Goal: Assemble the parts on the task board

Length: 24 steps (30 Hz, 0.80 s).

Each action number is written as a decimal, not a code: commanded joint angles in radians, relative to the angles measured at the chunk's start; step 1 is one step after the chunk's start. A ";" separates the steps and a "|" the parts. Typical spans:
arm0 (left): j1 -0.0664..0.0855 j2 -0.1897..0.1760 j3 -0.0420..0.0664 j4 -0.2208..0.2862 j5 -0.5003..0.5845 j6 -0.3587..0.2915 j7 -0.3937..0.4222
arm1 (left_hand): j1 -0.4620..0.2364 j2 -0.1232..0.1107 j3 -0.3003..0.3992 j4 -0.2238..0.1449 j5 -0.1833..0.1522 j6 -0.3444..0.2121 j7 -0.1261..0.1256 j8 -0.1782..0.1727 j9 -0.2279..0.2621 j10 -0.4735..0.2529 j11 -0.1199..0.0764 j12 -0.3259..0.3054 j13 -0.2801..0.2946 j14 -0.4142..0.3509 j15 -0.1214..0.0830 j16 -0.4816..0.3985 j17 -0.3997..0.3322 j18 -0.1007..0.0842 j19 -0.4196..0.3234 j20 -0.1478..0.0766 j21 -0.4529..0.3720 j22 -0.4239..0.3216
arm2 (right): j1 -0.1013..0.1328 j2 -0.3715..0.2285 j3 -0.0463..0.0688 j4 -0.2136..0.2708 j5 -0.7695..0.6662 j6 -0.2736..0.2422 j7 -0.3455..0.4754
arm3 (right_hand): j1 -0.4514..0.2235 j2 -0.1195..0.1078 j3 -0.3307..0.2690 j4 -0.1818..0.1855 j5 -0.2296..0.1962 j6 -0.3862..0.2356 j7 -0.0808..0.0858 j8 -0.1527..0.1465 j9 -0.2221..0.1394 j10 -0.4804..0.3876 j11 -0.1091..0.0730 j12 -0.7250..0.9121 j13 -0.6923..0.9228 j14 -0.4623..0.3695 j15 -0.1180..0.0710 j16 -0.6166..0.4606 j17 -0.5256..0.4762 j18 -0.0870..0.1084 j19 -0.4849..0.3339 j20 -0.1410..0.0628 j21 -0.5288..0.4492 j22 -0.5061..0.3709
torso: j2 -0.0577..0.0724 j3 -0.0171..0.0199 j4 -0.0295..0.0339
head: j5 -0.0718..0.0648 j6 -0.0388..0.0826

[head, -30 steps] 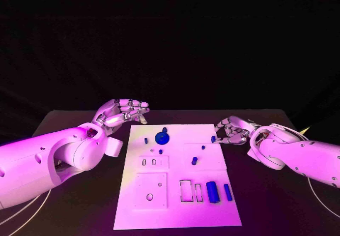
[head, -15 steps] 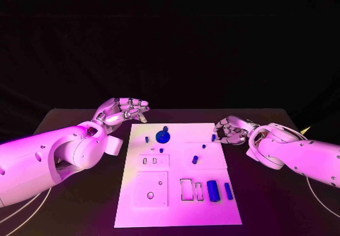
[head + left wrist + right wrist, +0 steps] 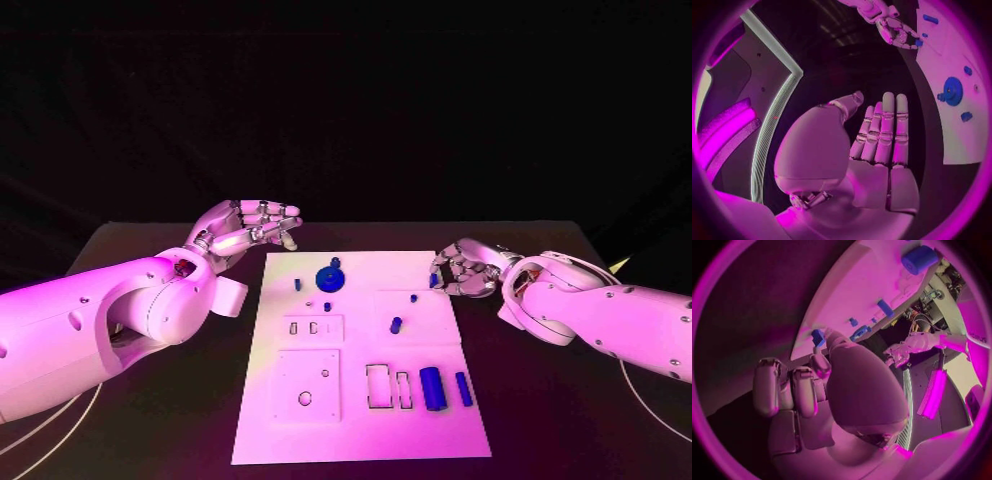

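We are seeing our right hand [image 3: 464, 270] closing in on a small blue part [image 3: 434, 280] at the task board [image 3: 361, 420] edge (its axis hidden by fingers); our left hand [image 3: 248, 227] is hovering released.

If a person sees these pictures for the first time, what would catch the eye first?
Probably the white task board in the middle of the black table, dotted with small blue parts, the round blue part near its far end. Next, the right hand at the board's right edge, fingertips at a small blue part, and the left hand raised beyond its far left corner.

Lies mid-desk [image 3: 173, 420]: white rectangular task board [image 3: 361, 440]. Flanked by silver left hand [image 3: 248, 226] and silver right hand [image 3: 464, 268].
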 commanded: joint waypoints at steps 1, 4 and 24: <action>0.000 0.001 0.001 0.002 -0.001 0.017 0.007 | -0.001 0.009 0.002 -0.001 0.001 -0.005 0.020 -0.004 0.001 -0.009 -0.001 -0.006 0.000 -0.006 0.001 0.003 0.001 0.017 -0.005 -0.001 0.003 0.001 | -0.001 0.003 0.000 0.002 -0.013 0.029 0.004 | 0.001 -0.004 0.009 0.000 0.006 0.010 0.001 0.005 -0.001 0.011 0.000 0.007 0.001 0.079 -0.007 0.002 0.172 -0.003 0.004 -0.001 0.005 0.140 | 0.000 -0.0003 0.0002 | 0.000 0.003; 0.000 0.001 0.001 0.002 -0.001 0.017 0.007 | -0.001 0.009 0.002 -0.001 0.001 -0.005 0.020 -0.004 0.001 -0.009 -0.001 -0.006 0.000 -0.006 0.001 0.003 0.001 0.017 -0.005 -0.001 0.003 0.001 | -0.001 0.006 0.000 0.001 -0.015 0.030 0.000 | -0.004 -0.001 0.018 0.001 0.006 0.018 -0.002 0.008 -0.001 0.018 -0.003 0.011 0.006 0.080 -0.009 0.003 0.174 -0.004 0.008 -0.003 0.009 0.143 | 0.001 0.0005 0.0013 | 0.000 0.003; 0.000 -0.002 0.001 0.002 -0.001 0.019 0.005 | 0.001 0.010 0.003 -0.003 0.001 -0.005 0.020 -0.005 0.002 -0.009 -0.001 -0.006 0.000 -0.007 0.000 0.004 0.001 0.018 -0.007 -0.001 0.006 0.002 | -0.006 0.019 0.000 -0.015 -0.025 0.013 -0.016 | -0.022 0.033 0.082 -0.005 0.013 0.053 -0.016 0.031 -0.002 0.040 -0.016 0.022 0.019 0.081 -0.021 0.004 0.177 -0.008 0.020 -0.015 0.025 0.157 | 0.001 0.0014 0.0000 | 0.005 0.000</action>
